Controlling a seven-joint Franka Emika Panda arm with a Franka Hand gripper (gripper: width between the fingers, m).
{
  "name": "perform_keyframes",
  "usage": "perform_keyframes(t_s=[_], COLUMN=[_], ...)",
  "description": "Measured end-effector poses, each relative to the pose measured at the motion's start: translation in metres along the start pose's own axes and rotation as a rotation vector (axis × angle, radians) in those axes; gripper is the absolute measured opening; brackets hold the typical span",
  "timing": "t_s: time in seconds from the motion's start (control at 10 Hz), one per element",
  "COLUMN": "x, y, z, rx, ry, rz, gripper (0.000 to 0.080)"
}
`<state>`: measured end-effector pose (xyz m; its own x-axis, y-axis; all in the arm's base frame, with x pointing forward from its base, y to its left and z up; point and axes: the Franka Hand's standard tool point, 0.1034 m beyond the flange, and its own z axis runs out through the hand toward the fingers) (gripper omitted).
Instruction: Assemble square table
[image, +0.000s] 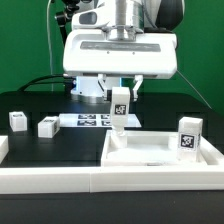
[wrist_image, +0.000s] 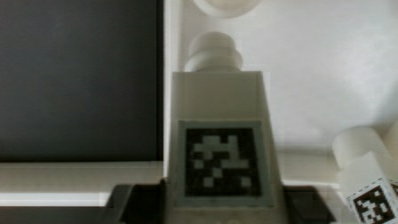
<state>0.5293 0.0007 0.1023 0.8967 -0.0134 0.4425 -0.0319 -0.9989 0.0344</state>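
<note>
The white square slab lies at the front right in the exterior view. One tagged leg stands upright at its right corner. My gripper is shut on another white tagged leg and holds it upright over the slab's back left corner. In the wrist view that leg fills the middle, its screw tip pointing at the slab, with the gripper closed on its tagged end. Two more legs lie on the black table at the exterior view's left.
The marker board lies flat behind the slab. White border rails run along the front and beside the slab. A second leg's edge shows in the wrist view.
</note>
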Motion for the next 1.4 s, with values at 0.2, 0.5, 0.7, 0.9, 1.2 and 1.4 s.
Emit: perform_keyframes(t_s=[0.2,0.5,0.7,0.9,1.2,1.4], x=[0.004,0.003,0.005,0.006,0.005,0.013], y=[0.009,0.020,0.013,-0.002,0.000,0.006], z=[-0.001,0.008,0.010,0.013,0.013,0.015], rx=[-0.034,-0.029,-0.023,-0.013,-0.015,-0.013], ry=[0.109,0.043,0.045,0.045,0.044,0.029], rz=[-0.008,-0.008,-0.016,-0.034,-0.032,-0.017], gripper=[0.0291,0.0291,0.0291,0.0291,0.0291,0.0291])
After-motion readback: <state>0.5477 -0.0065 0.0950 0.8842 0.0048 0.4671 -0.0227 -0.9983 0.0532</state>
